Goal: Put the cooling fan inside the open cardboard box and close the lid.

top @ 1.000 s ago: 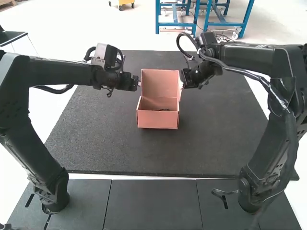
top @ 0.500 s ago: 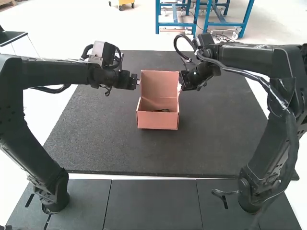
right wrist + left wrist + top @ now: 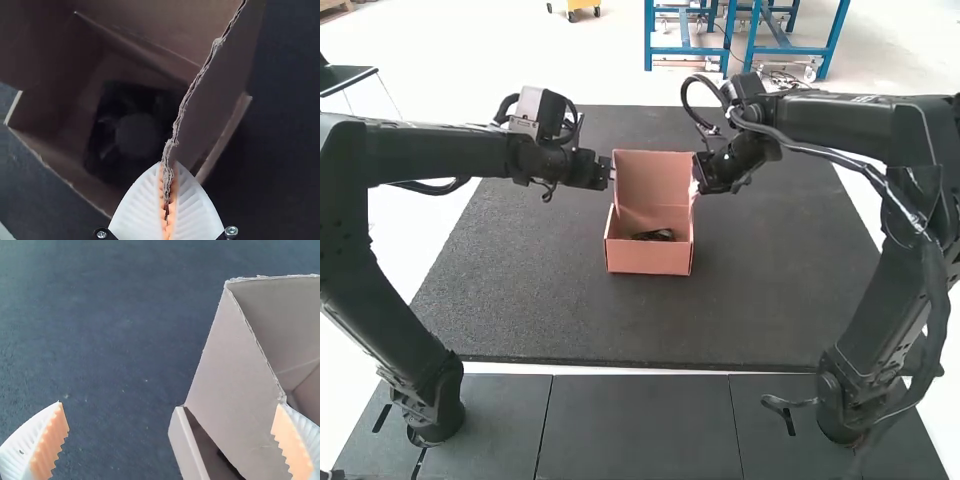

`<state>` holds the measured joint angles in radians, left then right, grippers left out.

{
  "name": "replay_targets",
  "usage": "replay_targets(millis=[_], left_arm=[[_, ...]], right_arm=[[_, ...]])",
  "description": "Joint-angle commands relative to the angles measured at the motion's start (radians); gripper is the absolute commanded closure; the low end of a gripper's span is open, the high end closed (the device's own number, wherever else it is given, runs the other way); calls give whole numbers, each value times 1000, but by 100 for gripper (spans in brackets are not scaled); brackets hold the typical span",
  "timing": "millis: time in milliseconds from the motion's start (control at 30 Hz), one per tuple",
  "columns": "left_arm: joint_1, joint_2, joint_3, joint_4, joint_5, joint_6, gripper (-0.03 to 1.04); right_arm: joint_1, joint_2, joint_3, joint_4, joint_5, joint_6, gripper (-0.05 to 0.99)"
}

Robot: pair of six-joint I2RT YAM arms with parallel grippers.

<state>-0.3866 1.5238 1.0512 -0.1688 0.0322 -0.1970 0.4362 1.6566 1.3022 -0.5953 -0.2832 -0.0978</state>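
Note:
The open cardboard box (image 3: 649, 252) stands mid-mat with its lid (image 3: 653, 177) upright at the back. The dark cooling fan (image 3: 651, 235) lies inside on the bottom, and from the right wrist it is a black round shape (image 3: 129, 138). My right gripper (image 3: 701, 180) is shut on the lid's right side flap (image 3: 210, 95), whose ragged edge runs between the white ribbed fingers (image 3: 140, 205). My left gripper (image 3: 605, 172) is open at the lid's left edge, and its orange pads (image 3: 48, 442) straddle the left side flap (image 3: 235, 400) without touching it.
The box sits on a dark rubber mat (image 3: 520, 280) over the table. Open mat lies on all sides of the box, widest to the left and right. Black base panels (image 3: 640, 425) run along the near edge.
My right gripper has shifted slightly toward the front with the lid's right flap. The left gripper has edged a little closer to the lid. The box has slid slightly toward the front.

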Motion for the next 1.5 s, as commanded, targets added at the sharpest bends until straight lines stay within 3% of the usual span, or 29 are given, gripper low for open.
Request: replay_targets(millis=[0,800,867,1000,1100,1333,1467], left_arm=[[-12,-48,15,-5,3,18,5],[-8,-154,-10,-94,-3,51,5],[-6,-159,-10,-87,-25,47,5],[20,-160,-26,-63,-140,50,5],[52,-149,-39,-66,-196,65,5],[61,-117,-82,-70,-209,116,5],[49,-99,-91,-75,-175,134,5]], right_arm=[[32,-40,-14,-3,-30,-10,91],[45,-49,-55,-64,-27,-26,91],[45,-49,-54,-64,-27,-26,91],[45,-49,-54,-64,-28,-26,91],[45,-49,-52,-64,-28,-22,91],[45,-47,-52,-37,-28,-13,91],[44,-47,-54,-34,-28,-11,91]])
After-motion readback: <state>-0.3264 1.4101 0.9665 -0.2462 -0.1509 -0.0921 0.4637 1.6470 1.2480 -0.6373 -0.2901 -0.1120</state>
